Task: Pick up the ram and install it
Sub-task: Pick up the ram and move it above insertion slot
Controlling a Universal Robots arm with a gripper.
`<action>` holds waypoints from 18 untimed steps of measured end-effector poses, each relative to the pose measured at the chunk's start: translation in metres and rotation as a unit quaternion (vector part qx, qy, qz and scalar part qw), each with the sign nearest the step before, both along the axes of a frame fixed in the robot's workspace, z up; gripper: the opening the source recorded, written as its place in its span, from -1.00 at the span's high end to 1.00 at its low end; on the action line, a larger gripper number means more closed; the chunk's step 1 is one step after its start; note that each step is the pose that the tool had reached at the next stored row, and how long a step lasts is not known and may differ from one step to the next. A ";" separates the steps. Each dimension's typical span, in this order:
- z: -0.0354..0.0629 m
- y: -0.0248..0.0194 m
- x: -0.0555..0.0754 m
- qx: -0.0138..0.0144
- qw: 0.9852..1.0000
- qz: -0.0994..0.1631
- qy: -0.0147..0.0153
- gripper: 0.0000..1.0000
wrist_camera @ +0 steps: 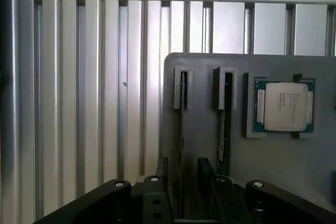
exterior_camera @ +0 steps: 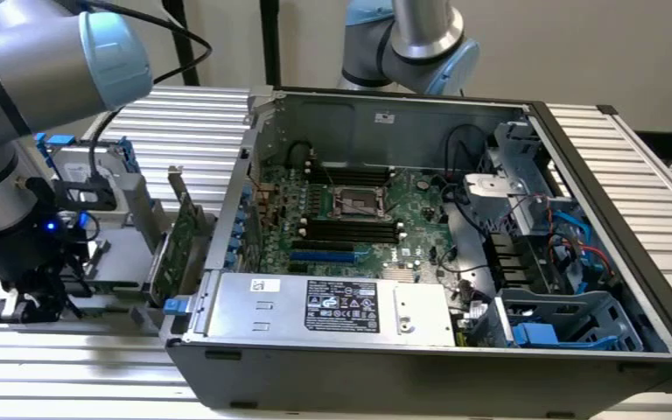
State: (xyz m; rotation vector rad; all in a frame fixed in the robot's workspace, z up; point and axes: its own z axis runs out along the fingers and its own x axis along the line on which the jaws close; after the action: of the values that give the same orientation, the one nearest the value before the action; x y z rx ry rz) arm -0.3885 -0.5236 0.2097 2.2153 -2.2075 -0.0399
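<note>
Gripper: released, one finger on either side of the ram.
Ram: standing on edge in a grey holder slot.
Computer: open, on the exterior view's right of the holder.

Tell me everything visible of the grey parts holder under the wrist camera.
The grey holder is a flat, matte, plastic-looking plate with a rounded corner, lying on the ribbed metal table. Its two narrow slots hold the ram and a second stick, both on edge. A square pocket seats a silver processor. The gripper hangs over it, open, its fingers either side of the ram, the stick farther from the processor.
</note>
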 end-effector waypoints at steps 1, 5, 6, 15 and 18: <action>-0.0017 -0.0001 0.000 0.000 1.000 0.000 0.000 -1.00; -0.0090 -0.0003 0.000 0.000 1.000 0.000 0.000 -1.00; -0.0108 -0.0003 0.000 0.000 1.000 0.000 0.000 -1.00; -0.0139 0.0010 -0.001 0.000 1.000 0.001 0.001 -1.00; -0.0138 0.0015 -0.001 0.000 1.000 0.001 0.001 -1.00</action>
State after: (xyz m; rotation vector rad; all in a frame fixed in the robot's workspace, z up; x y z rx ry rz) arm -0.3896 -0.5221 0.1959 2.2165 -2.2043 -0.0417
